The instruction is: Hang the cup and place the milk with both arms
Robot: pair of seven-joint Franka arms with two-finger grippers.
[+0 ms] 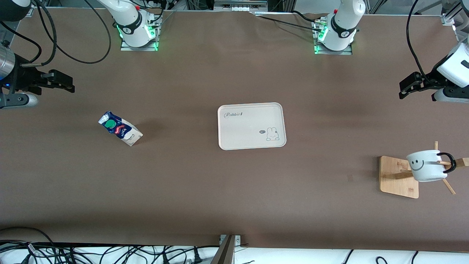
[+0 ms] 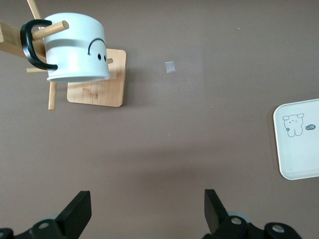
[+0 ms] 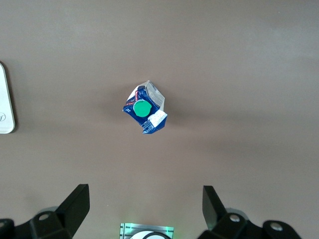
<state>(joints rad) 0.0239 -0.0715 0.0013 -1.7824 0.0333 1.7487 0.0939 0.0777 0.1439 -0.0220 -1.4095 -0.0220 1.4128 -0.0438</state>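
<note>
Cup (image 1: 425,165) hung on wooden rack (image 1: 399,176); gable-top milk (image 1: 120,128) upright.

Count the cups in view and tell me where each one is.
1. The cup hangs by its black handle on a peg of the wooden rack, at the left arm's end of the table. No other cup shows in any view.

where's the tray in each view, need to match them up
front view: the tray lies mid-table, between the milk and the cup hanging on the wooden rack.
left wrist view: a corner of the tray with its rabbit drawing shows at the picture's edge.
right wrist view: only a sliver of the tray shows at the edge.
shared landmark: the tray itself; its rabbit drawing shows in the front and left wrist views.
</note>
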